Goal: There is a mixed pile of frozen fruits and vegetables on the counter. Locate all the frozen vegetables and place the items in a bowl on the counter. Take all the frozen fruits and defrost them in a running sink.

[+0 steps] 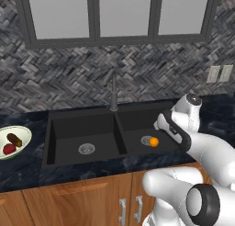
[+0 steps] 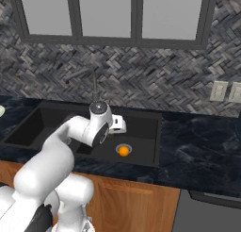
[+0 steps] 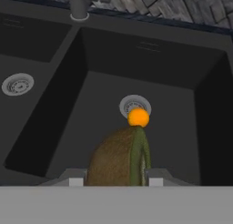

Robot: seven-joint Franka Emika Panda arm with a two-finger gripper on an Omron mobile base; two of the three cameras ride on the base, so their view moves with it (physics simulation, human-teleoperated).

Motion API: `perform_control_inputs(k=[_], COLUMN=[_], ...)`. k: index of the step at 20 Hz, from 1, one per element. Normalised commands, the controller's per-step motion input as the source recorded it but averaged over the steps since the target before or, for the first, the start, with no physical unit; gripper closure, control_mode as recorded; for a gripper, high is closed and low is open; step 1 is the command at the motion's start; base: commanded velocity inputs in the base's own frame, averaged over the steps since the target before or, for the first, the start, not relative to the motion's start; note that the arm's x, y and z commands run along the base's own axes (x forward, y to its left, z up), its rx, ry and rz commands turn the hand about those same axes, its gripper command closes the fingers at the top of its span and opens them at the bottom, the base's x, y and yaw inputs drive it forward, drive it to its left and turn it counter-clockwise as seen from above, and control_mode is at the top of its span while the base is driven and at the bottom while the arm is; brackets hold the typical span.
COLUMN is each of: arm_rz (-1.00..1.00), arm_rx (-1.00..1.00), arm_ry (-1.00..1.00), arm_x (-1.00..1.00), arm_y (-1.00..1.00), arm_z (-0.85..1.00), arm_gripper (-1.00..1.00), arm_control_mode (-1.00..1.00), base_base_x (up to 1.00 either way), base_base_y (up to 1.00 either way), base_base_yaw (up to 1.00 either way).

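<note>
My gripper [image 3: 116, 180] is shut on a brownish-olive lump [image 3: 118, 159] and holds it over the right basin of the black sink [image 1: 82, 112]. A small orange ball [image 3: 138, 117] rests on that basin's round drain [image 3: 132, 104]; the ball [image 1: 153, 141] shows in the left base view and again [image 2: 124, 151] in the right base view. At the far left of the dark counter [image 1: 23, 174], the pale bowl [image 1: 24, 132] holds a red round item [image 1: 8, 149] and a dark brown oblong one [image 1: 14, 139].
The dark faucet [image 1: 113, 89] stands behind the divider between the basins. The left basin has its own drain [image 3: 17, 84]. Marbled counter [image 2: 202, 141] stretches to the sink's right, with wall outlets [image 2: 226, 92] above it. Wooden cabinets [image 1: 69, 202] run below.
</note>
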Motion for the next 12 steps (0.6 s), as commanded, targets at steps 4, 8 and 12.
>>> perform_control_inputs(k=[4,8,12], arm_rz=[0.00,0.00,0.00], arm_rx=[0.00,0.00,0.00], arm_ry=[0.00,0.00,0.00], arm_x=[0.11,0.11,0.11], arm_y=[0.00,0.00,0.00], arm_z=[-0.22,-0.21,-0.18], arm_gripper=[1.00,1.00,1.00], arm_control_mode=[-1.00,-1.00,-1.00], base_base_x=[0.00,0.00,0.00], base_base_y=[0.00,0.00,0.00], base_base_yaw=[0.00,0.00,0.00])
